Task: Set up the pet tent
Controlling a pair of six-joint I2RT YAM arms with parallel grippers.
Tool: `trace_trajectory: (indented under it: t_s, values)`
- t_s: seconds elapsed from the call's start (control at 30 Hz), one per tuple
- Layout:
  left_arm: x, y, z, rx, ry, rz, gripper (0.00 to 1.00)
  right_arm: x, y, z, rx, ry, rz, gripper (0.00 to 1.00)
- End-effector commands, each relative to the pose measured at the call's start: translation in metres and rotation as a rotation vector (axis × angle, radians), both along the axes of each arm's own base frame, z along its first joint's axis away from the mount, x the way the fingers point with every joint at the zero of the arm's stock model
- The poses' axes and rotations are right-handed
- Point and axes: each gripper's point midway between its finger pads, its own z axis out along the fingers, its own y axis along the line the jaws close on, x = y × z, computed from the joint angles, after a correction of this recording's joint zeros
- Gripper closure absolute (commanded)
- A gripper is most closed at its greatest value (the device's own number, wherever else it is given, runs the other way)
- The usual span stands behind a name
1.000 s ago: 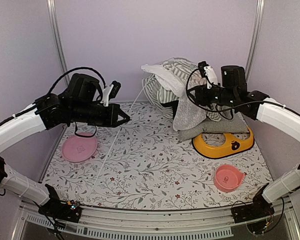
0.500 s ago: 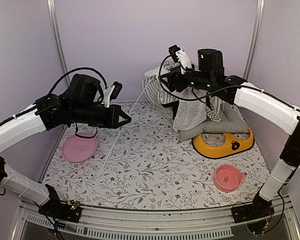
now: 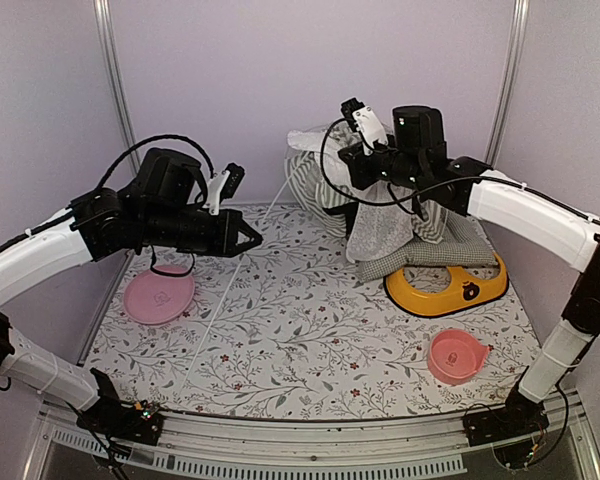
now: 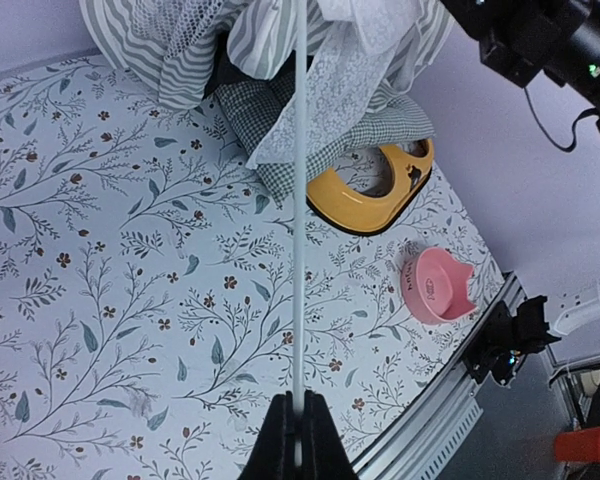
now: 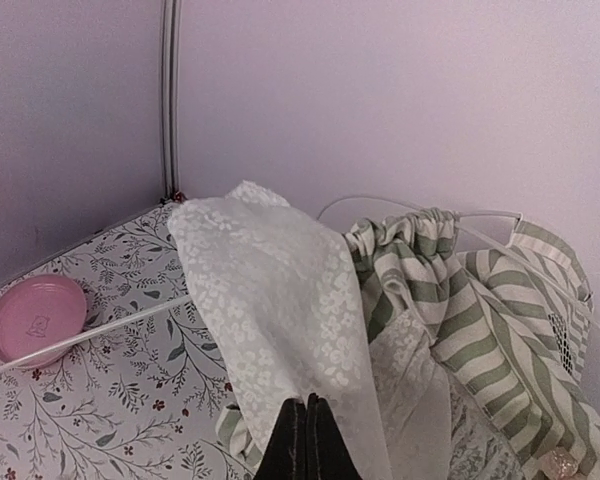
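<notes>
The pet tent (image 3: 325, 178) lies collapsed at the back of the mat, a heap of grey-green striped fabric (image 5: 480, 300) with a white lace curtain (image 5: 270, 290) draped over it. My right gripper (image 5: 306, 412) hovers above the heap (image 3: 346, 165), with its jaws shut on the upper part of the lace. One thin white pole (image 4: 300, 200) runs from the tent down across the mat (image 3: 220, 300). My left gripper (image 4: 298, 425) is shut on that pole, left of the tent (image 3: 252, 240).
A green-checked cushion (image 3: 450, 250) leans on a yellow bowl holder (image 3: 445, 290) at the right. A pink bowl (image 3: 455, 355) sits near the front right and a pink plate (image 3: 160, 295) at the left. Lilac walls close the back and sides.
My right arm swung left from beside the tent to above it, then its jaws closed on the lace. The left arm and pole stayed put.
</notes>
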Motion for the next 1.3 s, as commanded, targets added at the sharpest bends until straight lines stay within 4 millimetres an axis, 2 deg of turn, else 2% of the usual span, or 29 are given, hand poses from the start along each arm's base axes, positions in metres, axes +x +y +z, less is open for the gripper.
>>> trace_trajectory:
  t_s: [0.0, 0.17, 0.27, 0.37, 0.4, 0.5, 0.57, 0.6, 0.63, 0.7, 0.77, 0.83, 1.0, 1.2, 1.27]
  values:
    - [0.002, -0.004, 0.018, -0.034, -0.045, 0.005, 1.0, -0.017, -0.021, 0.025, 0.064, -0.035, -0.026, 1.0]
    - [0.003, -0.003, 0.018, -0.031, -0.048, 0.01, 1.0, -0.028, -0.032, 0.025, 0.058, -0.045, -0.032, 1.0]
    - [0.002, -0.003, 0.019, -0.033, -0.05, 0.009, 1.0, -0.035, -0.041, 0.015, 0.028, -0.027, -0.045, 1.0]
    - [0.003, -0.003, 0.022, -0.037, -0.057, 0.01, 1.0, -0.047, -0.058, -0.01, -0.001, 0.004, -0.068, 1.0]
    - [0.003, -0.003, 0.024, -0.039, -0.06, 0.011, 1.0, -0.051, -0.064, -0.027, -0.025, 0.028, -0.079, 1.0]
    - [0.003, -0.006, 0.024, -0.04, -0.059, 0.001, 1.0, -0.061, -0.08, -0.051, -0.045, 0.069, -0.107, 1.0]
    - [0.003, -0.007, 0.024, -0.039, -0.059, -0.005, 1.0, -0.066, -0.086, -0.057, -0.04, 0.088, -0.113, 1.0]
    - [0.003, -0.008, 0.024, -0.04, -0.057, -0.008, 1.0, -0.069, -0.087, -0.056, -0.028, 0.097, -0.109, 0.99]
    - [0.003, -0.008, 0.024, -0.039, -0.056, -0.01, 1.0, -0.071, -0.085, -0.056, -0.021, 0.11, -0.094, 0.93]
    - [0.003, -0.008, 0.024, -0.04, -0.056, -0.009, 1.0, -0.078, -0.078, -0.051, 0.015, 0.145, -0.047, 0.7]
    - [0.002, -0.007, 0.025, -0.041, -0.057, -0.01, 1.0, -0.084, -0.07, -0.05, 0.041, 0.196, -0.007, 0.57]
    - [0.001, -0.007, 0.025, -0.044, -0.058, -0.01, 1.0, -0.088, -0.062, -0.035, 0.102, 0.221, 0.026, 0.47]
    - [-0.002, -0.01, 0.026, -0.06, -0.061, -0.028, 1.0, -0.086, -0.033, -0.003, 0.229, 0.165, 0.137, 0.39]
    - [-0.006, -0.015, 0.027, -0.076, -0.071, -0.048, 1.0, -0.044, -0.013, 0.011, 0.239, -0.113, 0.102, 0.39]
    - [-0.008, -0.015, 0.028, -0.081, -0.078, -0.052, 1.0, -0.039, -0.003, 0.014, 0.236, -0.187, 0.129, 0.4]
